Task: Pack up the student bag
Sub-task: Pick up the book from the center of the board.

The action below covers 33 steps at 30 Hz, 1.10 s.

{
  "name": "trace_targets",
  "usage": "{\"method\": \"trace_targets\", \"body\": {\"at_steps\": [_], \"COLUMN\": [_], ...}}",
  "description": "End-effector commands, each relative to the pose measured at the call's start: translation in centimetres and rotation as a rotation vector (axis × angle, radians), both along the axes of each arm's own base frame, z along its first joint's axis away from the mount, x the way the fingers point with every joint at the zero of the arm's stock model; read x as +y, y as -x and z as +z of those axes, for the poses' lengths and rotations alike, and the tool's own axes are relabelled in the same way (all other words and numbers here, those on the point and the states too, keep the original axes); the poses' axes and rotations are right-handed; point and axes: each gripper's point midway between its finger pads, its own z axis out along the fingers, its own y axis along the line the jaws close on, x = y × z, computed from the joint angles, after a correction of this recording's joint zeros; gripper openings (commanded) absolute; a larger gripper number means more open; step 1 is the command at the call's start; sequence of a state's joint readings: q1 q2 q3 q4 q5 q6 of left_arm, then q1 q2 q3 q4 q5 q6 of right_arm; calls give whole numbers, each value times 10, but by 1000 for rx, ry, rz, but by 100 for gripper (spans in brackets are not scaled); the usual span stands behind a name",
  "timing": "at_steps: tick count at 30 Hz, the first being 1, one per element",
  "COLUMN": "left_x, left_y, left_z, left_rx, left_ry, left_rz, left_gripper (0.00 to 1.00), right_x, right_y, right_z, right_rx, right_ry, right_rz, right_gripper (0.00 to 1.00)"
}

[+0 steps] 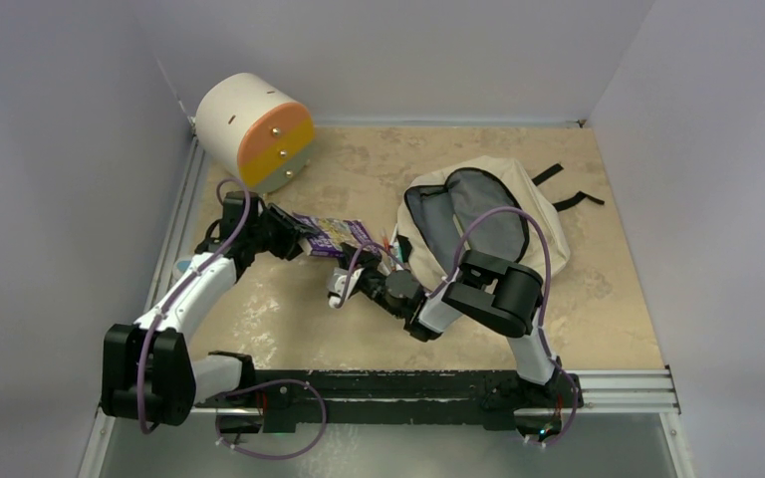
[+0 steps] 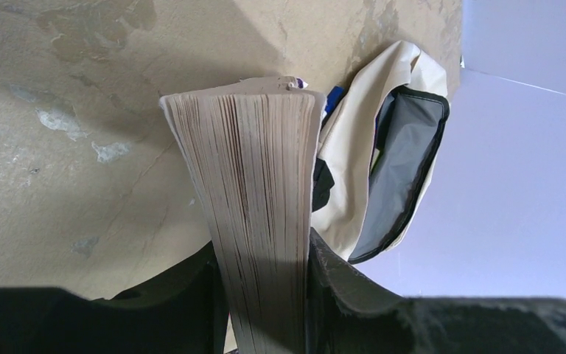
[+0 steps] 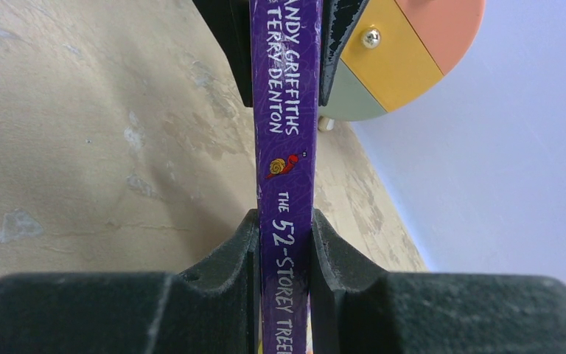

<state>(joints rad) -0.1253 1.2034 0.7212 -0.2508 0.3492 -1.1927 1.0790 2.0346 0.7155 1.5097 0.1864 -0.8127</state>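
A purple paperback book point(image 1: 335, 235) is held off the table between both arms, left of the student bag point(image 1: 550, 227). The bag is beige, lies on the table and gapes open, showing its dark lining. My left gripper point(image 1: 299, 243) is part open around the book's page-edge side; in the left wrist view the fanned pages point(image 2: 250, 162) rise between its jaws point(image 2: 261, 254), with the bag point(image 2: 354, 147) behind. My right gripper point(image 1: 361, 267) is shut on the spine side; the right wrist view shows the purple spine point(image 3: 287, 110) pinched between its fingers point(image 3: 283, 225).
A cream cylindrical drawer unit point(image 1: 249, 124) with orange and yellow fronts stands at the back left, also seen as the drawer unit point(image 3: 405, 51) beyond the book. The bag's black straps point(image 1: 578, 199) trail to the right. Grey walls enclose the table.
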Motion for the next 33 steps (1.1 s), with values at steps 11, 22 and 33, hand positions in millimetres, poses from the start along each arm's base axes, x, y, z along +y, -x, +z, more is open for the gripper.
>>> {"method": "trace_targets", "body": {"at_steps": [11, 22, 33], "left_x": [-9, -2, 26], "left_y": [-6, -10, -10], "left_z": [9, 16, 52], "left_rx": [-47, -83, -193], "left_ry": [41, 23, -96], "left_rz": [-47, -56, -28], "left_gripper": [34, 3, 0], "right_x": [-3, -6, -35], "right_y": [9, 16, 32], "right_z": [120, 124, 160], "right_rx": [-225, -213, -143], "right_ry": [-340, -349, -499], "right_rz": [40, 63, 79], "right_gripper": [0, 17, 52]}}
